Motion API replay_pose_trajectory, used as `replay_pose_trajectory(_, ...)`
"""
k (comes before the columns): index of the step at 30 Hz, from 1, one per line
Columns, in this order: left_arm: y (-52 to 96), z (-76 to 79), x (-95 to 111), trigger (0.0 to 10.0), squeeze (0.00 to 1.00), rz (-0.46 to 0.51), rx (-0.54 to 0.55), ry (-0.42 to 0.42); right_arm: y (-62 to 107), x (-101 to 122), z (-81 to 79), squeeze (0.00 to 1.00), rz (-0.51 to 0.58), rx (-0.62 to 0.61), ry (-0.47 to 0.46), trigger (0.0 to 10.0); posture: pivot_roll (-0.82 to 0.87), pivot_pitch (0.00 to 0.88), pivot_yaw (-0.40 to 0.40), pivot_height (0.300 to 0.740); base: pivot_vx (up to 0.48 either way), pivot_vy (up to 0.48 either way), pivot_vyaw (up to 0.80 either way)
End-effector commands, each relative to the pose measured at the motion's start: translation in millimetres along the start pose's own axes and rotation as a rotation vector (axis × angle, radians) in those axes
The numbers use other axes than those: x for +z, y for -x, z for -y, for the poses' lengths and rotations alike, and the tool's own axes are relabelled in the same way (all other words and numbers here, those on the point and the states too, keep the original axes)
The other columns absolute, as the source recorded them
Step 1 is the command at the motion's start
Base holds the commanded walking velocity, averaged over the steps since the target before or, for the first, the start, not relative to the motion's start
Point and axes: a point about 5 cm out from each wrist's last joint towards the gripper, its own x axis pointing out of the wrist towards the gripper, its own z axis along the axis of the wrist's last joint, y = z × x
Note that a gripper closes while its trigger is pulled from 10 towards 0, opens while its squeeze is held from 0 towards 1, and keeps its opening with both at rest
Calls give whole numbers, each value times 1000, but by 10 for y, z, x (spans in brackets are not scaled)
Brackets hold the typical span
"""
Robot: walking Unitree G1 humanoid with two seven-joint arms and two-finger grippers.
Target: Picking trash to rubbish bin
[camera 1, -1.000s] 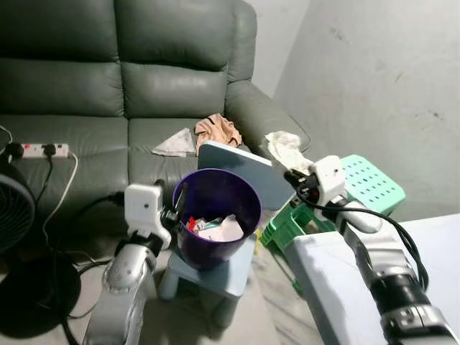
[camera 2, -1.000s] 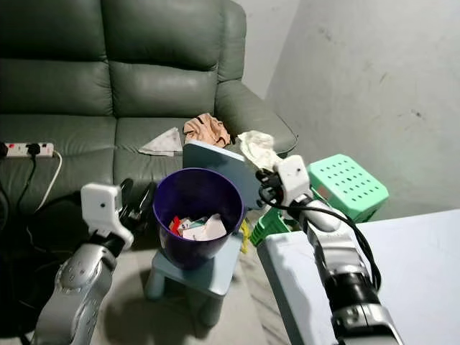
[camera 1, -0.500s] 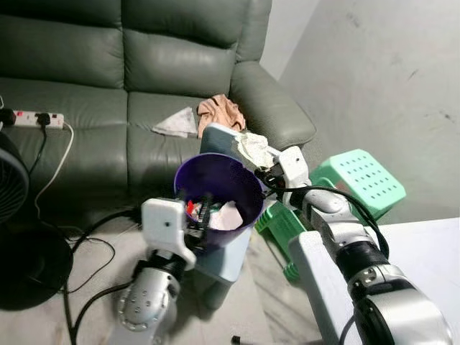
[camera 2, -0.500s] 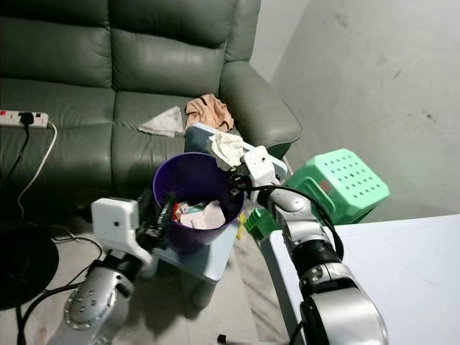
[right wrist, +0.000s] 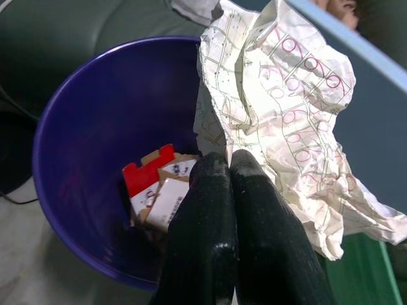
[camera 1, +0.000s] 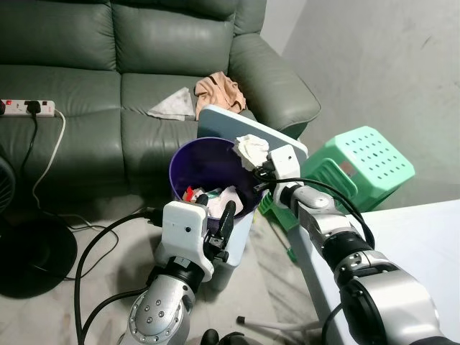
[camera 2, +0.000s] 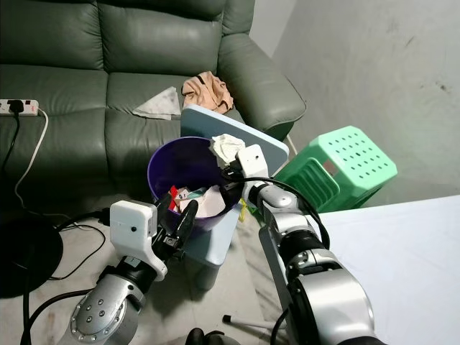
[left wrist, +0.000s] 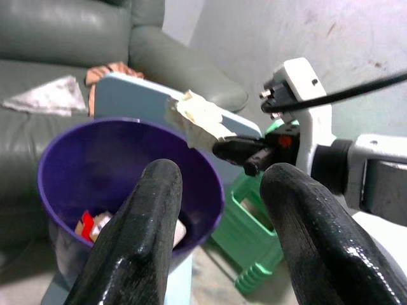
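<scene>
Fingers (right wrist: 251,210) of the right gripper (right wrist: 230,166) pinch crumpled paper (right wrist: 280,121) above purple bin (right wrist: 89,127).

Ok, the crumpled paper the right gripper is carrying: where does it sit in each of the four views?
Left eye view: crumpled paper at the right rim of the purple bin, pinched by the right gripper.
Right eye view: paper above the bin's right rim.
Left wrist view: paper over the bin's far rim.
Right wrist view: paper beyond the shut fingertips.
Shared landmark: the purple bin.
</scene>
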Motion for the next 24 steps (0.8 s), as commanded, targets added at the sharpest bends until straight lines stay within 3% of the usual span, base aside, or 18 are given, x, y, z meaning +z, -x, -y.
replay_pose_trajectory(1, 41, 196, 51, 10000, 0, 10, -52, 52, 3, -1, 24, 0, -11, 3, 5, 10000, 164, 283, -262, 740, 0, 0, 0)
replay_pose_trajectory(8, 53, 231, 2, 10000, 0, -10, -51, 61, -52, -13, -169, 0, -27, 103, 68, 10000, 159, 292, -270, 740, 0, 0, 0)
replay_pose_trajectory(9, 49, 229, 2, 10000, 0, -11, -50, 60, -61, -10, -196, 863, -28, 113, 69, 10000, 158, 293, -271, 740, 0, 0, 0)
replay_pose_trajectory(10, 43, 227, 8, 10000, 0, -10, -48, 62, -70, -6, -220, 1000, -28, 122, 65, 10000, 158, 294, -273, 740, 0, 0, 0)
replay_pose_trajectory(24, 29, 226, 23, 10000, 0, 4, -32, 78, -68, 53, -179, 1000, -15, 132, 56, 10000, 162, 285, -292, 740, 0, 0, 0)
